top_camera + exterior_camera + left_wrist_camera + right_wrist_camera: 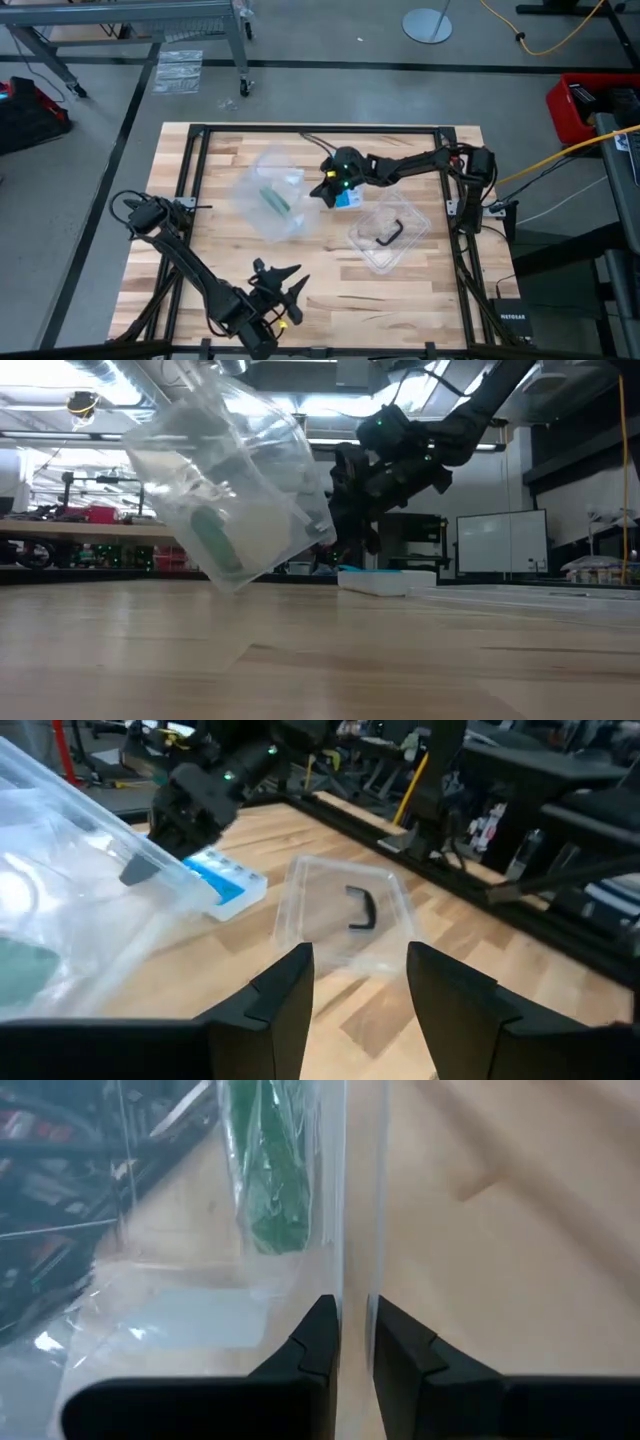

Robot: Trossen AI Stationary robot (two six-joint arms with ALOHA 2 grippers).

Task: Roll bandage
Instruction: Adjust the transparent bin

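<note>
Above the table, right fingers (350,1330) pinch a clear plastic container holding the green bandage (275,200); left fingers (360,990) apart.

The bandage (275,199) is a dark green soft fabric strip, lying as a flat elongated band rather than a rolled cylinder. It sits inside a clear plastic container (268,190) that is lifted off the table and tipped on a slant, near the middle of the table. Seen from above, the strip runs diagonally. In the low view the bandage (212,540) shows as a green band slanting down against the container's lower wall. From the right wrist view the bandage (265,1165) hangs lengthwise behind the clear wall, its surface crinkled, its lower end rounded
</note>
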